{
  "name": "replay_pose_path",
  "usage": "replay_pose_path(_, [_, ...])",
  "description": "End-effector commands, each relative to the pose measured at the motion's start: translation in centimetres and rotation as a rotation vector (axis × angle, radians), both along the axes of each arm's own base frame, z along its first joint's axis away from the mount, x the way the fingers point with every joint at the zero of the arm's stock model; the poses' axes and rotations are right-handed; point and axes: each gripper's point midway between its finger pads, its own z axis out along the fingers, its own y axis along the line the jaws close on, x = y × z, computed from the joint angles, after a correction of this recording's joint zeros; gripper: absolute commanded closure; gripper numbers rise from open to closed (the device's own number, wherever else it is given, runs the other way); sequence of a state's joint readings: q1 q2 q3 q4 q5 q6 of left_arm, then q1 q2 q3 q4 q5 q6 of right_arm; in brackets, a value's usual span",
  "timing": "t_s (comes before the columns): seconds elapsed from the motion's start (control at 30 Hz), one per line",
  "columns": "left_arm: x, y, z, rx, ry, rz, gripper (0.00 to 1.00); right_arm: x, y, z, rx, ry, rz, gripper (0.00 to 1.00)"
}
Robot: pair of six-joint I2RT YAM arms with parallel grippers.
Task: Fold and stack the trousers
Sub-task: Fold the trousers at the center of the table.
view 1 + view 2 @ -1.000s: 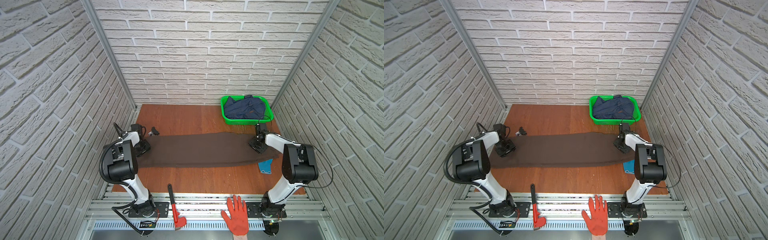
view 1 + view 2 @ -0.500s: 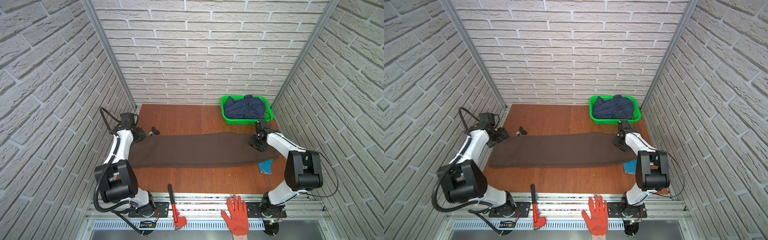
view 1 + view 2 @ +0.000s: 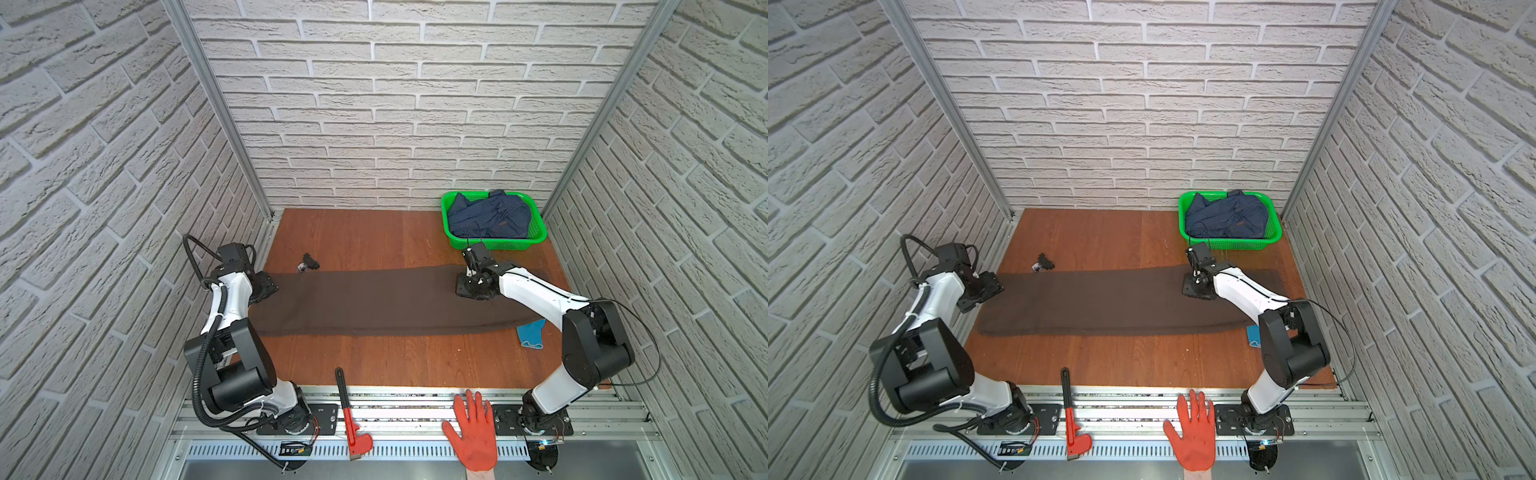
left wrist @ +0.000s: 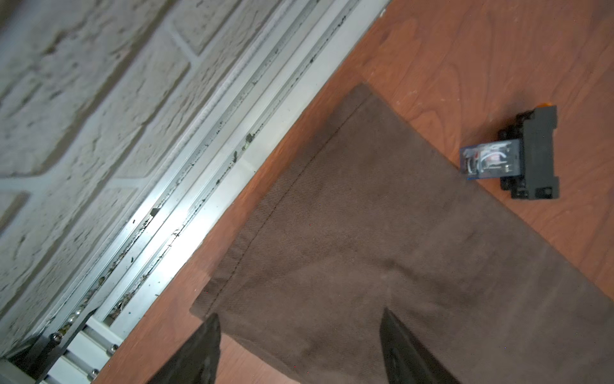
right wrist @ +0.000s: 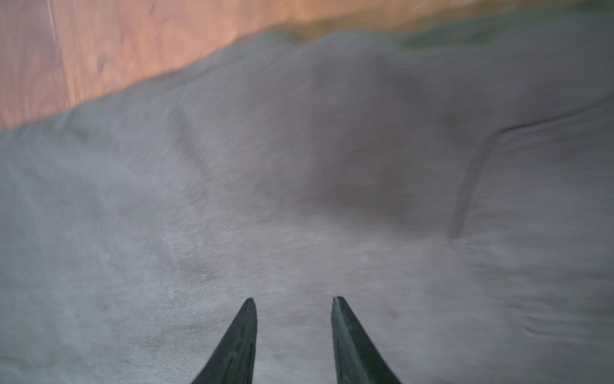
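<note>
Since a second ago the left gripper [image 4: 299, 315] has drawn back off the hem of the trousers [image 3: 374, 301] toward the frame's left edge, fingers spread and empty. The right gripper [image 5: 294, 299], jaws partly apart and pinching nothing, has moved left from the waist end, low over the trousers at centre right. Dark brown, the trousers lie flat in one long strip across mid-frame, apparently folded leg on leg; crosswise folds and stacking remain.
</note>
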State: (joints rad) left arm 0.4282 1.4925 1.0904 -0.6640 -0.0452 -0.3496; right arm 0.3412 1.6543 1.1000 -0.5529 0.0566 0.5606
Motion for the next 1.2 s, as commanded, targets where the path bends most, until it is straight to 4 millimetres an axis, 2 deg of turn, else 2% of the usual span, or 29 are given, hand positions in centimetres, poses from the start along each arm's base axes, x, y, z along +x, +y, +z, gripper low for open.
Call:
replay_pose_path(0.0, [0.6, 1.0, -1.1, 0.02, 0.015, -0.051, 0.24, -0.5, 1.6, -1.8, 0.008, 0.026, 0.043, 0.6])
replay_pose_path(0.17, [-0.6, 2.0, -3.2, -0.026, 0.094, -0.044, 0.24, -1.1, 3.0, -3.3, -0.003, 0.061, 0.073, 0.61])
replay_pose_path(0.33, [-1.5, 2.2, -4.9, -0.065, 0.141, -0.059, 0.24, -1.4, 3.9, -4.0, -0.014, 0.073, 0.089, 0.61])
replay_pose_path(0.67, [-2.2, 2.3, -7.1, -0.19, 0.133, -0.034, 0.28, -1.5, 4.0, -4.3, -0.015, 0.068, 0.078, 0.61])
replay_pose_path(0.9, [-3.1, 2.4, -8.4, -0.196, 0.172, -0.02, 0.3, -1.8, 4.2, -4.7, -0.012, 0.076, 0.077, 0.62])
replay_pose_path(1.17, [-4.9, 1.5, -10.4, -0.249, 0.275, -0.009, 0.39, -1.6, 4.1, -4.3, -0.018, 0.066, 0.08, 0.62])
